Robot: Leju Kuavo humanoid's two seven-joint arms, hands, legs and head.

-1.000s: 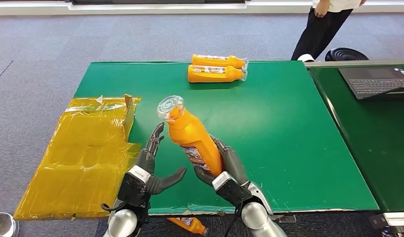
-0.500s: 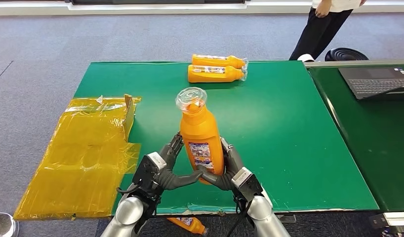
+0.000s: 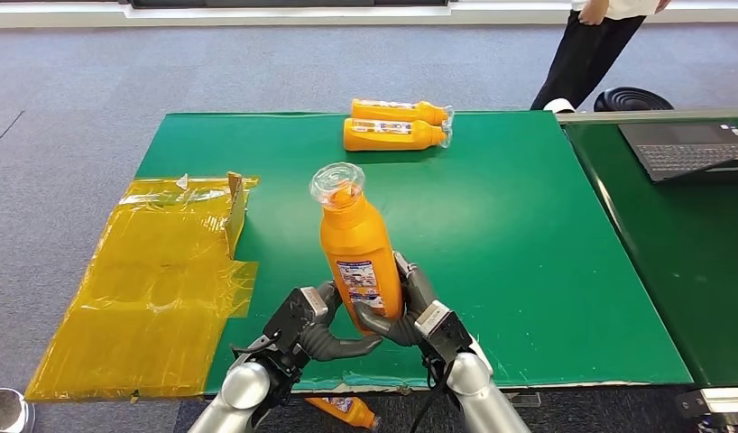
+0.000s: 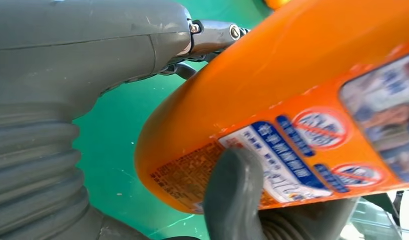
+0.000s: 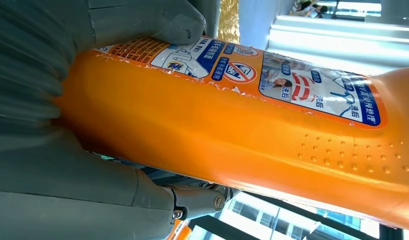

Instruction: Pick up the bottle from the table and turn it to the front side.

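The orange bottle [image 3: 358, 257] is lifted above the near part of the green desk [image 3: 528, 234], almost upright, leaning a little to the left, with its clear cap [image 3: 336, 183] on top. The right hand [image 3: 410, 311] grips its lower body, with the thumb pressed on the label [image 5: 232, 62], as the right wrist view shows. The left hand [image 3: 320, 329] is open near the bottom on the other side; in the left wrist view the right thumb lies over the label edge. So only the right hand holds the bottle.

I judge that the step now is the turning between the two hands. To do it well, one hand should keep a firm hold while the other takes a new place. The surface looks smooth and may slip, so the turn should be slow, and the bottle should stay low over the desk.

About the contents: the bottle is not transparent, so I cannot tell how full it is. Two more orange bottles [image 3: 397, 124] lie side by side at the far edge of the desk, touching each other. A yellow flattened box [image 3: 158, 280] lies at the left edge of the desk.
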